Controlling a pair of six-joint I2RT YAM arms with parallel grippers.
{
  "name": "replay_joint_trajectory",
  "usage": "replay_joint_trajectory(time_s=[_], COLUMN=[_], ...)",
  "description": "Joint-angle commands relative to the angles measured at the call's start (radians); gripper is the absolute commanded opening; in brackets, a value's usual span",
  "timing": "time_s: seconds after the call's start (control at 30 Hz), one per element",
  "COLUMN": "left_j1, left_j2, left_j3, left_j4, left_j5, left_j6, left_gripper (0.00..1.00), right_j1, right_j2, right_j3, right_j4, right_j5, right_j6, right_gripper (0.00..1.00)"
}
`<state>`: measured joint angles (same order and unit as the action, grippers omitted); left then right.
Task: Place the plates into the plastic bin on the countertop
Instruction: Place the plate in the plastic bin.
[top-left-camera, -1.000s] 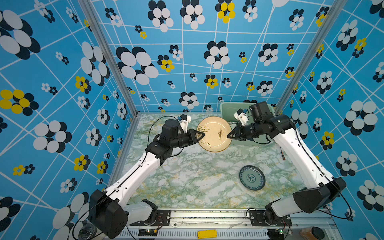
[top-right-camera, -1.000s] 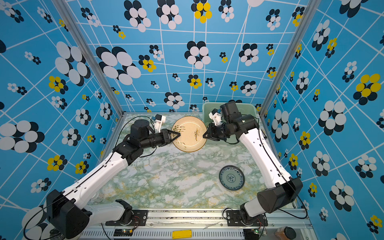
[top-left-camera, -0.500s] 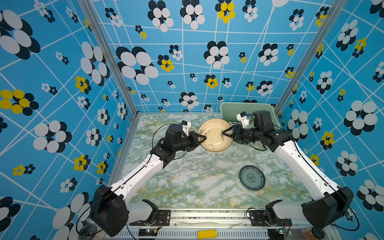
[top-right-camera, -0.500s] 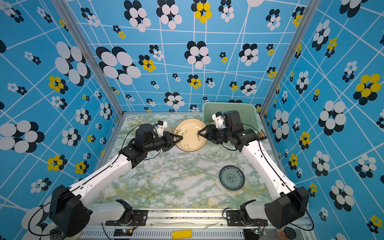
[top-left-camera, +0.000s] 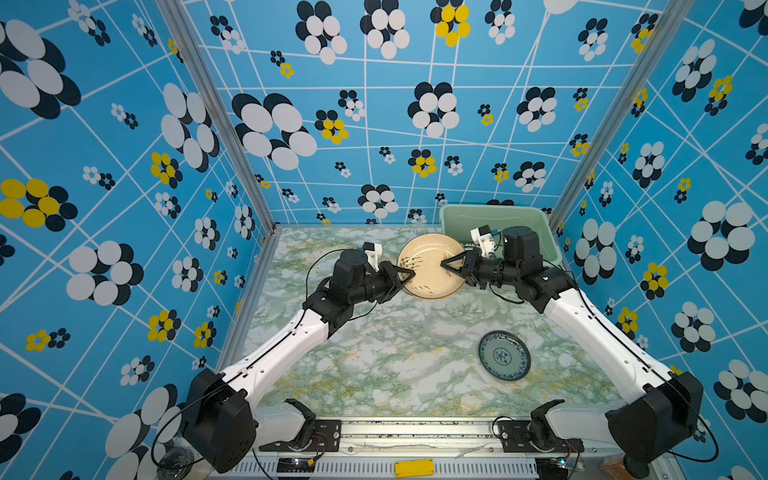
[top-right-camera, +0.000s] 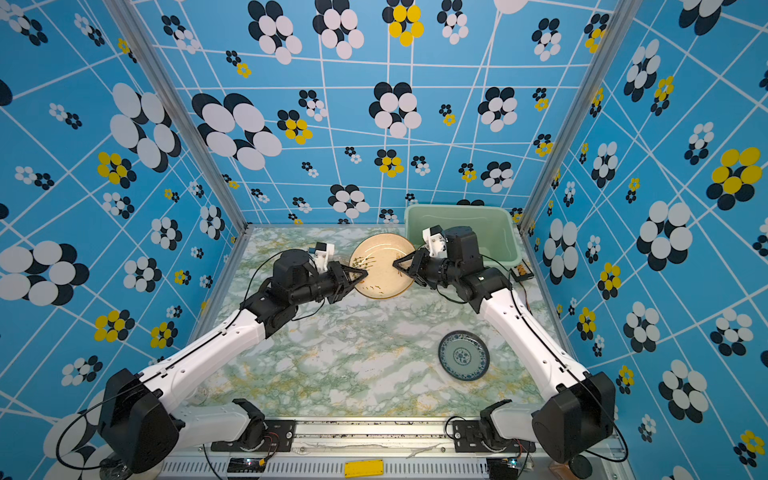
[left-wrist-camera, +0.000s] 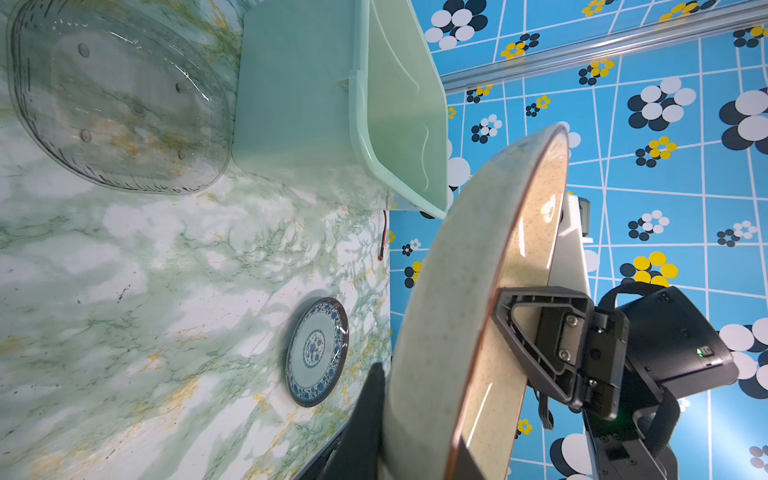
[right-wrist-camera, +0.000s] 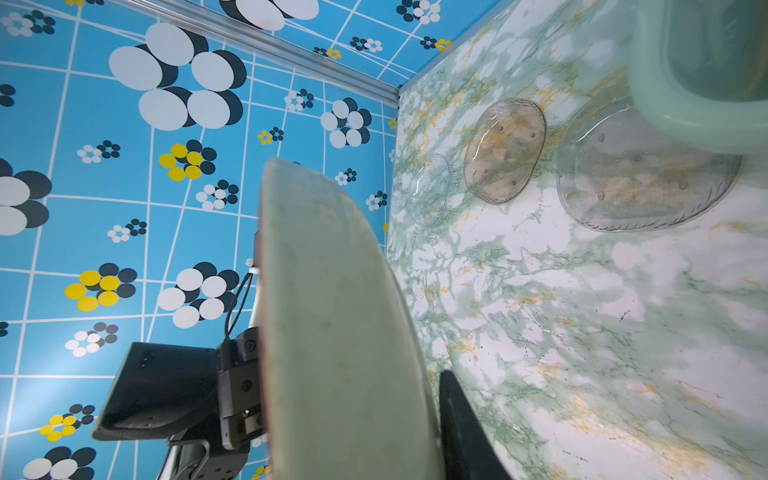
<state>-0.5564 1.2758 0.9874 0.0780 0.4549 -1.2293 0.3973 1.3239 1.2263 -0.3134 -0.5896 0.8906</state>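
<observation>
While aloft, plate (top-left-camera: 430, 266) between 2 hands (top-left-camera: 409, 276) (top-left-camera: 446, 262)

Cream plate (left-wrist-camera: 440, 332): glazed, glossy, speckled, thin brown rim. Blue plate (top-left-camera: 504, 355): glossy glaze too. Clear plates (right-wrist-camera: 505, 151): see-through, glass or plastic, can't tell; ribbed edge. Bin (left-wrist-camera: 291, 83): smooth satin plastic. Countertop (top-left-camera: 395, 365): marble-look, smooth, slight sheen. Posts (top-left-camera: 211, 104), upper left of frame: brushed metal.

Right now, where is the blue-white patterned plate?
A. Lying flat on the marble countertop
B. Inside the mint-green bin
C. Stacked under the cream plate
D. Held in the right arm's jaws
A: in both top views the blue-white patterned plate lies flat on the marble countertop, with nothing touching it.
</observation>
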Motion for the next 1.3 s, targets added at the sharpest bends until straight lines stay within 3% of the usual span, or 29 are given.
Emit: replay_joint_trajectory(time_s=[0.0, 0.13, 0.2, 0.4, 0.6, 0.63, 0.93, 1.27], left_j1=[-0.016, -0.016, -0.016, -0.012, 0.021, 0.035, 0.132, 0.117], left_j2=[-0.003, 0.003, 0.005, -0.027, -0.133, -0.157, -0.295, -0.188], left_j3=[0.041, 0.053, 0.059, 0.075, 0.053, 0.050, 0.026, 0.069], left_j4=[0.100, 0.081, 0.075, 0.042, -0.005, -0.023, -0.193, -0.215], left_j5=[0.025, 0.028, 0.030, 0.019, -0.041, -0.053, -0.091, -0.024], left_j6=[-0.007, -0.004, -0.002, 0.084, 0.222, 0.250, 0.492, 0.630], left_gripper=[0.00, 0.00, 0.05, 0.65, 0.91, 1.00, 0.99, 0.99], right_j1=[0.009, 0.010, 0.010, -0.005, -0.102, -0.124, -0.324, -0.388], right_j2=[-0.007, -0.016, -0.018, 0.000, 0.043, 0.052, 0.223, 0.484], right_j3=[0.004, 0.007, 0.017, 0.114, 0.236, 0.258, 0.511, 0.738], right_j4=[0.057, 0.055, 0.037, -0.079, -0.199, -0.224, -0.405, -0.517], right_j5=[-0.026, -0.023, -0.015, 0.029, 0.044, 0.048, 0.102, 0.187], right_j6=[0.024, 0.027, 0.022, -0.022, -0.057, -0.070, -0.208, -0.342], right_gripper=[0.19, 0.08, 0.05, 0.00, 0.00, 0.00, 0.00, 0.00])
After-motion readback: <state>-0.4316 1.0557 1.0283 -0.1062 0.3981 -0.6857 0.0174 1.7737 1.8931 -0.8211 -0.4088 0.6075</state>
